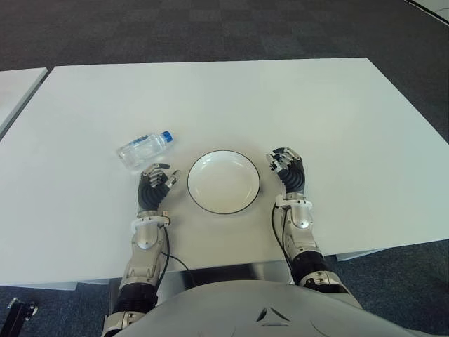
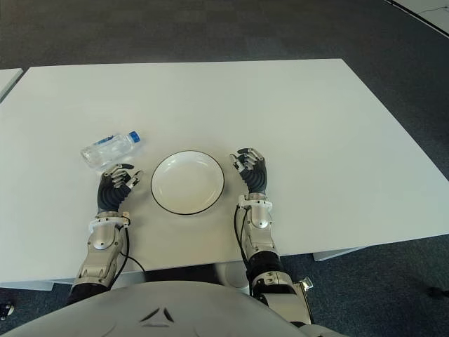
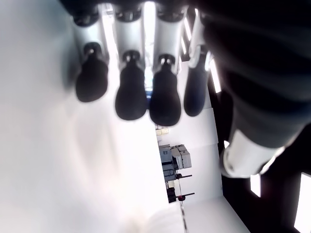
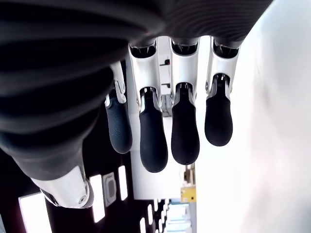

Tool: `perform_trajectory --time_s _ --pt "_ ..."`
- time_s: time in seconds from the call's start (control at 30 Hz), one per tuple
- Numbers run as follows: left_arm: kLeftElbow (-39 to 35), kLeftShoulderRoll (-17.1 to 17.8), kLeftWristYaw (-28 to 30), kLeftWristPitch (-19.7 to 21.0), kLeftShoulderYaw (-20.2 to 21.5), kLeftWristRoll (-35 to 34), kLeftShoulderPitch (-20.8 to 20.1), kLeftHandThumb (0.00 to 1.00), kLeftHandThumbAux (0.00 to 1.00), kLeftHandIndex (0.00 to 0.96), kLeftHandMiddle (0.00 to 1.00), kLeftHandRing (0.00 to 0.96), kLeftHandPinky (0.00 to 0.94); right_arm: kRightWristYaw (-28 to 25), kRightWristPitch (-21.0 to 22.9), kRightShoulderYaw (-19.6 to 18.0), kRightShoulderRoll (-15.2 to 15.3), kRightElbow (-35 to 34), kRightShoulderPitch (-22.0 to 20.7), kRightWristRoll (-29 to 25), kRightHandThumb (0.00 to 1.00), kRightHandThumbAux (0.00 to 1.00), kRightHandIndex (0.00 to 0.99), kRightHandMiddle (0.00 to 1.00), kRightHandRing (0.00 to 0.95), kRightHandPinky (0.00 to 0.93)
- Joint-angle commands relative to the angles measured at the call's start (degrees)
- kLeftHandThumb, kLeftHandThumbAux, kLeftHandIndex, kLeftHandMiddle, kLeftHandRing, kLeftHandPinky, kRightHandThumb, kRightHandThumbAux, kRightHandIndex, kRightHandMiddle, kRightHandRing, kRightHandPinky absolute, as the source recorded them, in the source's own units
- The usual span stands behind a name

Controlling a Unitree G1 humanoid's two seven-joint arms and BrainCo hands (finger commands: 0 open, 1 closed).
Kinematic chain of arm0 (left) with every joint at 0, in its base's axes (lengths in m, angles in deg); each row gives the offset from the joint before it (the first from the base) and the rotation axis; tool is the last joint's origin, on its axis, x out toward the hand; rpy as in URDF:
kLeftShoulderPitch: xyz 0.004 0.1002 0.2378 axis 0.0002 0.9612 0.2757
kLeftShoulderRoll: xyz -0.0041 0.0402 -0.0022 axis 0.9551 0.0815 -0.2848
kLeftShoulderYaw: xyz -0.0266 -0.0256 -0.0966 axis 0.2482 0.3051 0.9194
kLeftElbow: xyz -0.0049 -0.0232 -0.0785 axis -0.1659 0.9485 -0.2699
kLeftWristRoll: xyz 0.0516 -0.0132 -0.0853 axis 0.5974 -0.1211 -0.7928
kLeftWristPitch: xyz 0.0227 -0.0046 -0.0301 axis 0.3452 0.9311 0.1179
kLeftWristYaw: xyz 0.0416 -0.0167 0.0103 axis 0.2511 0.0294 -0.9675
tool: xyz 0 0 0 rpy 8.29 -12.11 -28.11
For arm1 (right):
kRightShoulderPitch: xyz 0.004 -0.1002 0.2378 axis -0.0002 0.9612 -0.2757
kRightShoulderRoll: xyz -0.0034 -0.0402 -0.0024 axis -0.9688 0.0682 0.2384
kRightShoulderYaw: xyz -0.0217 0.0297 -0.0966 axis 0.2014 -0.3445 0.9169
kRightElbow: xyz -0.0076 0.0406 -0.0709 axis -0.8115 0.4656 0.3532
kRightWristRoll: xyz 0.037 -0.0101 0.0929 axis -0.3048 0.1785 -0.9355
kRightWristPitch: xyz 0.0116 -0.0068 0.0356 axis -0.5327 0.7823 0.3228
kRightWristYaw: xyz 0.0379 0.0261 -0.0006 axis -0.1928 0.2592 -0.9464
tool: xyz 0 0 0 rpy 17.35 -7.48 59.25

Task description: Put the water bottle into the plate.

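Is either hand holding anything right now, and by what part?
Nothing is held. The water bottle lies on the table beyond the left hand; right hand also empty.

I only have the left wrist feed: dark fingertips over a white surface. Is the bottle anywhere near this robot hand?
Observer: Yes. The clear plastic water bottle with a blue cap lies on its side on the white table, just beyond the left robot hand, not touching it.
Operator: Is my hand holding anything?
Observer: No. Its fingers are loosely curled and hold nothing.
Operator: Where is the plate?
Observer: The round white plate with a dark rim sits between the two hands, empty, to the right of your hand.
Operator: And the other hand?
Observer: The right robot hand shows beside the plate's right edge, also holding nothing.
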Motion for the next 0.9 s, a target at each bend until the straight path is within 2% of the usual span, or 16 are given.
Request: perform_trajectory --time_s 0.03,0.37,0.63,0.77,0.83,0.9 --pt "1.15 -0.30 1.11 3.64 -0.77 0.09 0.68 0.707 0.716 0.435 0.729 0.726 0.697 1.13 4.34 0.04 -1.04 2.90 4.91 0.56 0.703 0.727 0.434 0.647 0.639 0.634" --pt "1.55 -0.16 0.60 3.22 -0.69 0.54 0.73 0.707 0.716 0.436 0.731 0.729 0.705 0.49 5.25 0.25 -0.94 1.80 5.29 0.08 0.703 0.727 0.433 0.644 0.634 0.626" --pt "1.27 0.31 0.35 0.67 -0.76 1.41 1.23 0.707 0.716 0.436 0.737 0.735 0.711 0.75 6.59 0.89 -0.67 -0.27 6.30 1.01 0.703 0.728 0.433 0.643 0.633 0.626" --pt "-1.84 1.09 -0.05 -0.18 -0.81 3.09 3.08 0.706 0.717 0.435 0.735 0.735 0.721 0.75 6.86 1.04 -0.59 -0.77 6.57 1.18 0.703 0.728 0.433 0.644 0.635 0.627" --pt "-9.14 1.41 -3.00 -1.31 -1.12 8.43 6.49 0.706 0.718 0.435 0.735 0.735 0.725 0.80 6.80 1.10 -0.59 -0.79 6.54 1.21 0.703 0.728 0.433 0.643 0.635 0.628" --pt "-14.82 1.09 -6.20 -0.81 -1.54 14.12 8.50 0.707 0.718 0.434 0.735 0.735 0.728 0.76 6.87 1.16 -0.52 -0.85 6.57 1.21 0.703 0.728 0.433 0.643 0.635 0.630"
